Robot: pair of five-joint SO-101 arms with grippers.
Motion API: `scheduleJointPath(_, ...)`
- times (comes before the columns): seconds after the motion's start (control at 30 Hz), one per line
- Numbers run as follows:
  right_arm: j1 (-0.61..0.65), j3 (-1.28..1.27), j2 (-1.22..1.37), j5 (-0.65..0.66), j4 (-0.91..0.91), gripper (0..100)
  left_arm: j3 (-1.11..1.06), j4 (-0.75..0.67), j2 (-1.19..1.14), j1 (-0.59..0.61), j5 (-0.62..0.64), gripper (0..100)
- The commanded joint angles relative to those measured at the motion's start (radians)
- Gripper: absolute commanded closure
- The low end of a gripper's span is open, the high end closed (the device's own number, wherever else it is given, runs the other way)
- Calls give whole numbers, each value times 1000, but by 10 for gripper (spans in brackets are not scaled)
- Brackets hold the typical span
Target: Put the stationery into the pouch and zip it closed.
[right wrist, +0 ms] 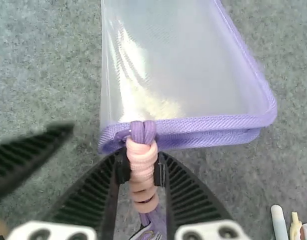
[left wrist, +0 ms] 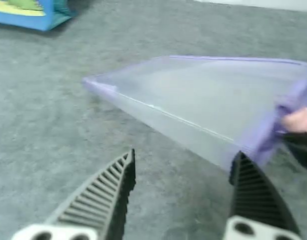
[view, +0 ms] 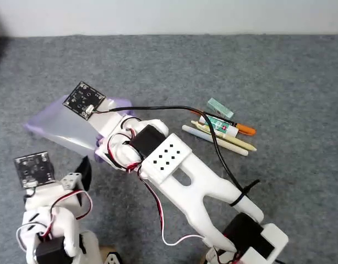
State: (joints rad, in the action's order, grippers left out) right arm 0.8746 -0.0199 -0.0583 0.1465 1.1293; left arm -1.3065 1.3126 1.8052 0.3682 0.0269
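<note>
Pouch: translucent with purple edging, held tilted up off the grey tabletop ahead of both arms. Right end effector: fingers pressed together on the pink coiled pull, which hangs from one corner of the pouch's purple zip edge. Left end effector: fingers spread and holding nothing, low over the tabletop just beside the pouch's long side and not touching it. Stationery: pale pens, an orange-tipped marker and a small teal piece, clustered on the tabletop, well apart from the pouch beyond the right arm.
</note>
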Motion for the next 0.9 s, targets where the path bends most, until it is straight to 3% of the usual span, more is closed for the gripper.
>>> scheduleJointPath(0.0,-7,35,-12,-5,-21,991,51,5,12,-92,14,699)
scheduleJointPath(0.17,-4,37,-13,-5,-21,991,38,-8,9,-167,29,699)
scheduleJointPath(0.37,-2,37,-67,-5,-18,991,-90,-141,9,-133,35,699)
scheduleJointPath(0.87,-2,35,-90,-5,73,991,-113,-170,12,-135,48,749)
